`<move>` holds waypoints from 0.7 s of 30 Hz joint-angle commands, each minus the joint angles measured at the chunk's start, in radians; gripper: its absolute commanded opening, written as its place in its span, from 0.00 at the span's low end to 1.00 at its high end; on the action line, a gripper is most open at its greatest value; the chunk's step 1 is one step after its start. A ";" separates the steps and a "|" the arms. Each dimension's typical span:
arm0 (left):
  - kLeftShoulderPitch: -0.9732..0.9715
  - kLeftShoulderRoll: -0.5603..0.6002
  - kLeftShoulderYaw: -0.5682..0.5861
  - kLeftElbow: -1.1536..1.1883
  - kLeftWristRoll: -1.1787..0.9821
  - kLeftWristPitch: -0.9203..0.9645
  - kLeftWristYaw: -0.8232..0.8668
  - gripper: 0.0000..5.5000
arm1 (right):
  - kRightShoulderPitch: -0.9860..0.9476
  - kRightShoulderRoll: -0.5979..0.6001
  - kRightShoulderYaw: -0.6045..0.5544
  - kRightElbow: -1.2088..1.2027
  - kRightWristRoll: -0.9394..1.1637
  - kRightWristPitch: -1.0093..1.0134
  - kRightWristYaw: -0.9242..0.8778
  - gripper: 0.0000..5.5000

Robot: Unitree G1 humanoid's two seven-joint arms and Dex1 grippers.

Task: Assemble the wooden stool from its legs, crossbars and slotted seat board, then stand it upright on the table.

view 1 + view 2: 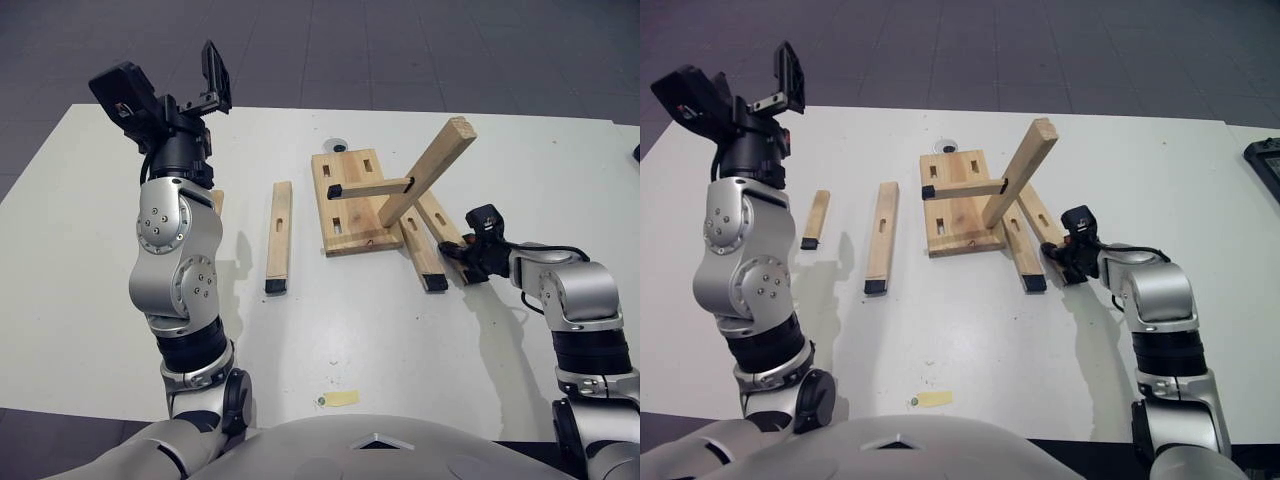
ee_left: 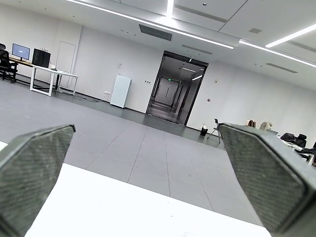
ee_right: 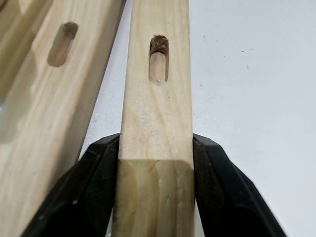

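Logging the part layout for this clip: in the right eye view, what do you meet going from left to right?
Raised left gripper → short crossbar → slotted leg lying alone → seat board → right gripper, clamped on the rightmost leg.

The left arm point(image 1: 180, 250) stands raised on the left, forearm upright. Its left gripper point(image 1: 170, 82) points up and toward the far side, fingers point(image 2: 34, 168) spread wide. The right arm point(image 1: 575, 295) lies low on the right, its right gripper point(image 1: 462, 252) clamped on a wooden leg point(image 3: 157, 108).
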 commanded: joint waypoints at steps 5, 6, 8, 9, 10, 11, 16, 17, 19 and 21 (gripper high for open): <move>0.016 -0.008 0.081 0.020 -0.044 0.053 0.019 0.98 | -0.154 0.089 -0.364 -0.005 0.138 -0.348 -0.046 0.37; 0.010 -0.003 0.098 0.018 -0.059 0.057 0.015 0.98 | -0.185 0.085 -0.382 -0.016 0.154 -0.390 -0.039 0.37; -0.017 0.004 0.154 0.016 -0.148 0.074 -0.012 0.98 | -0.262 0.069 -0.397 -0.026 0.175 -0.462 -0.027 0.37; -0.037 0.002 0.188 0.014 -0.227 0.085 -0.030 0.98 | -0.306 0.066 -0.391 -0.037 0.190 -0.495 -0.012 0.37; -0.060 0.002 0.217 0.005 -0.323 0.100 -0.051 0.98 | -0.349 0.065 -0.373 -0.059 0.204 -0.529 0.011 0.37; -0.085 0.009 0.236 -0.005 -0.436 0.121 -0.078 0.98 | -0.385 0.068 -0.344 -0.092 0.212 -0.564 0.034 0.37; -0.205 0.096 0.206 -0.122 -0.887 0.175 -0.185 0.98 | -0.439 0.125 -0.188 -0.241 0.254 -0.635 0.113 0.37; -0.225 0.110 0.198 -0.133 -0.965 0.174 -0.187 0.98 | -0.424 0.140 -0.161 -0.259 0.259 -0.639 0.116 0.37; -0.264 0.142 0.169 -0.129 -1.085 0.179 -0.188 0.98 | -0.364 0.166 -0.099 -0.298 0.240 -0.655 0.114 0.37; -0.285 0.185 0.120 -0.114 -1.144 0.196 -0.182 0.98 | -0.294 0.182 -0.025 -0.326 0.194 -0.686 0.118 0.37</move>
